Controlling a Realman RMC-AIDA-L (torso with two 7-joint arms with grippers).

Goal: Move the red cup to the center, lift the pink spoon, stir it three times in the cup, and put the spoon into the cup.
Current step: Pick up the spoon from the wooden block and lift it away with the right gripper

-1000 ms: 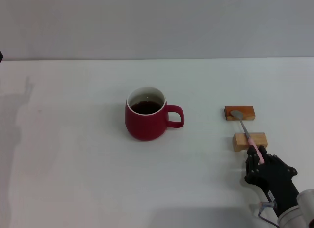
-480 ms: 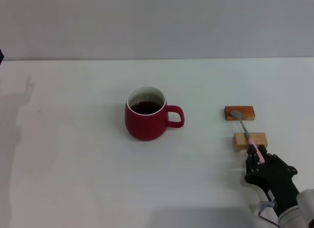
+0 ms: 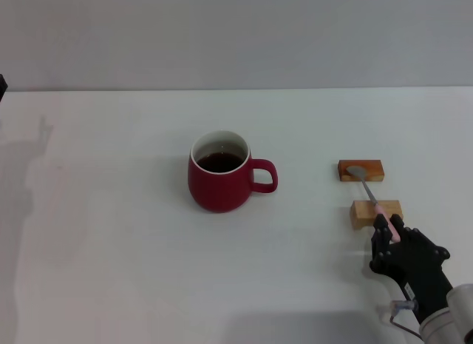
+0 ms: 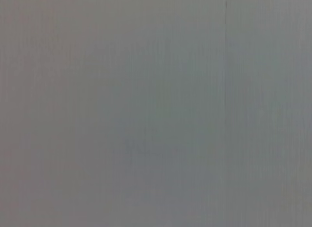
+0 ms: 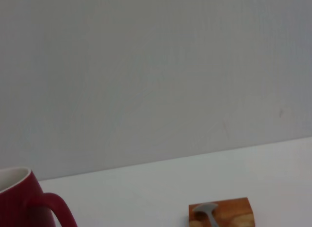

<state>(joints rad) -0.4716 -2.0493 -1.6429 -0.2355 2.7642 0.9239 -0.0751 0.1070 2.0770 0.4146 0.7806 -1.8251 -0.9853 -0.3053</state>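
Red cup (image 3: 219, 180) near mid-tabletop (image 3: 111, 248); pink spoon (image 3: 371, 198) bridging two wooden blocks (image 3: 361, 170), handle end between the right gripper (image 3: 387, 227) fingers, seemingly closed on it; best lifted level and straight up, clearing both blocks before swinging cupward

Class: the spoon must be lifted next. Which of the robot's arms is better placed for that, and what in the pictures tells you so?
The right. The right gripper is already at the handle end of the pink spoon, which lies across two wooden blocks. Only a tip of the left arm shows, at the left edge of the head view.
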